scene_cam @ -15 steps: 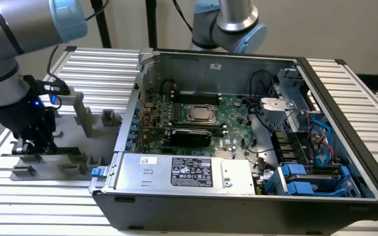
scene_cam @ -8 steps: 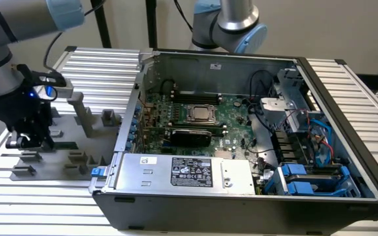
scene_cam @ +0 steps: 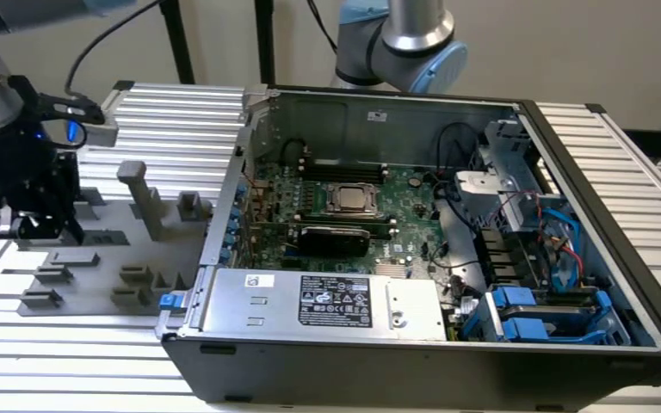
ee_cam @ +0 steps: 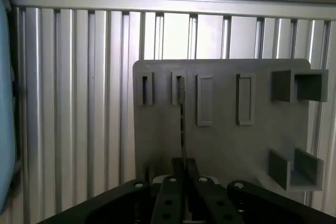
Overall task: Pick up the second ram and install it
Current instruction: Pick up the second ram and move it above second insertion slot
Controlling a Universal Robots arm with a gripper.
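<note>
In the wrist view the second ram [ee_cam: 182,124] appears edge-on as a thin dark line. It runs from a slot block on the grey tray [ee_cam: 226,145] down into my gripper [ee_cam: 184,176]. The black fingers are shut on it. In the exterior view my gripper [scene_cam: 34,225] hangs over the far left part of the grey tray [scene_cam: 113,258], left of the open computer case [scene_cam: 423,344]. The green motherboard [scene_cam: 342,206] lies inside the case, well apart from the gripper.
Grey posts [scene_cam: 135,194] and low blocks stand on the tray beside the gripper. A black bar [scene_cam: 330,234] crosses the motherboard above the power supply [scene_cam: 330,301]. A second robot arm [scene_cam: 405,43] stands behind the case. The slatted aluminium table [scene_cam: 78,370] stretches around the tray.
</note>
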